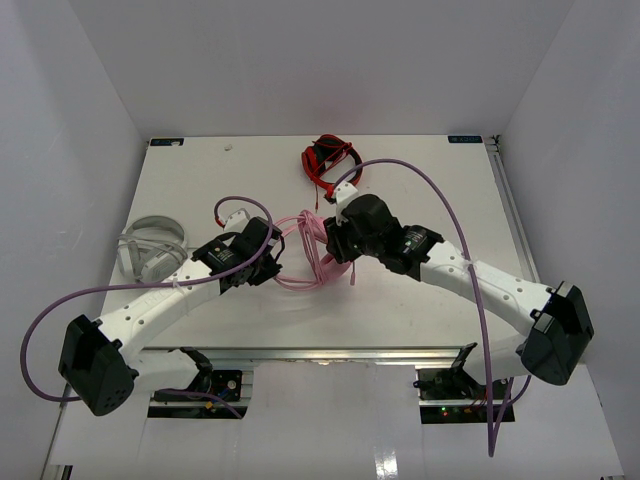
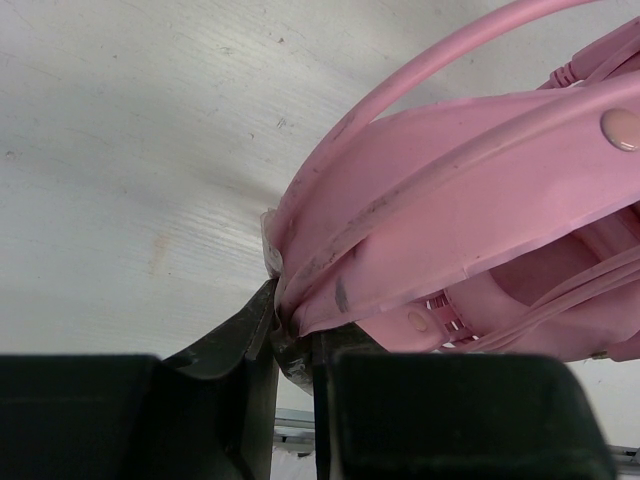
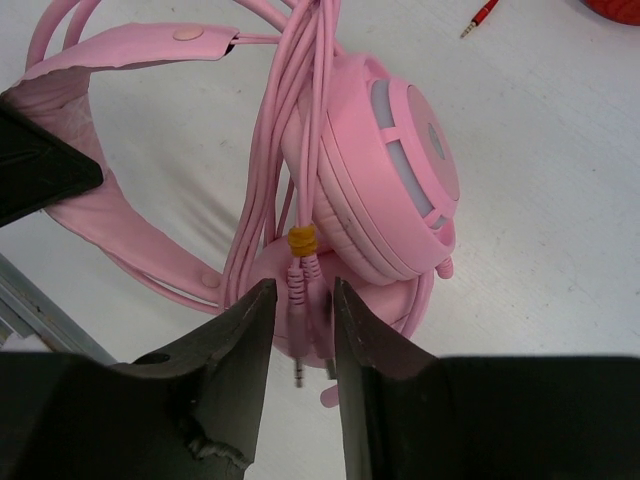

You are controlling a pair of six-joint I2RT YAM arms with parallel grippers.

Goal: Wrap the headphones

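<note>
A white table (image 1: 420, 200) sits boxed in by white walls on the left, right and far sides. The pink headphones (image 1: 312, 262) are held up above the middle of it, between the two arms. Bare tabletop opens to the right of them and along the far left. Red-and-black headphones (image 1: 330, 165) rest near the far edge, just beyond the right arm's wrist. Grey-white headphones (image 1: 150, 248) lie close to the left edge, beside the left arm.

The left gripper (image 1: 270, 262) meets the pink set from the left. Its wrist view shows the gripper (image 2: 296, 345) closed tight on the edge of the headband (image 2: 450, 190), which arcs up and away to the right. The rest of the set is cut off there.

The right gripper (image 1: 333, 238) reaches in from the right. From its wrist, the gripper (image 3: 302, 300) stands with its jaws narrowly apart. The plugs (image 3: 298, 335) at the cable's end lie between the jaws. It is hard to make out whether the fingers press on them. Several strands of the cable (image 3: 300, 130) run up across one ear cup (image 3: 390, 180), bound by a yellow band (image 3: 302, 241). A red jack plug (image 3: 482, 16) lies on the table beyond. From above, both arms cover much of the pink set.
</note>
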